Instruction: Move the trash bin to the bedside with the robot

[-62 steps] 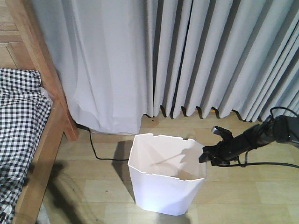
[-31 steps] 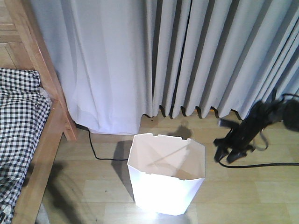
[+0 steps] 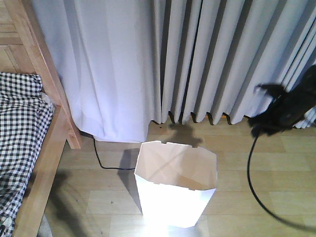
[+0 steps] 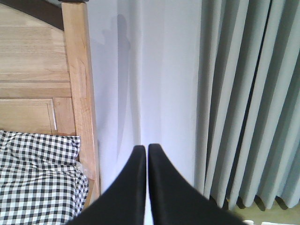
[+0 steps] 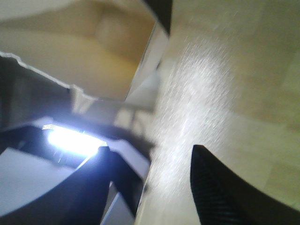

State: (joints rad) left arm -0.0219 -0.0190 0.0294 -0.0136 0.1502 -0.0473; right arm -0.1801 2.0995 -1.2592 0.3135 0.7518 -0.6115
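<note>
Front-facing view shows the right arm only as a dark motion-blurred smear at the right edge, so the right gripper (image 3: 270, 123) cannot be read there; its black cable (image 3: 253, 177) loops down across the floor and runs out of the frame at the lower right. Right wrist view is also blurred, but 2 black fingers (image 5: 220, 187) stand apart with bare floor between them, so that pincer is released and holds nothing. Left wrist view shows the left gripper (image 4: 143, 154) with its 2 tapered black fingers pressed nearly together, clenched on nothing, pointed at the curtain.

The trash bin (image 3: 175, 190), white thin plastic with an angular notched rim, stands upright on the pale wood-plank floor (image 3: 247, 207), well apart from the right arm. An open strip of floor lies between it and the bed (image 3: 47, 148), whose light-brown frame and post are cut off at the left, as is the gingham cover (image 3: 19, 128). Behind hang grey pleated curtains (image 3: 207, 59).
</note>
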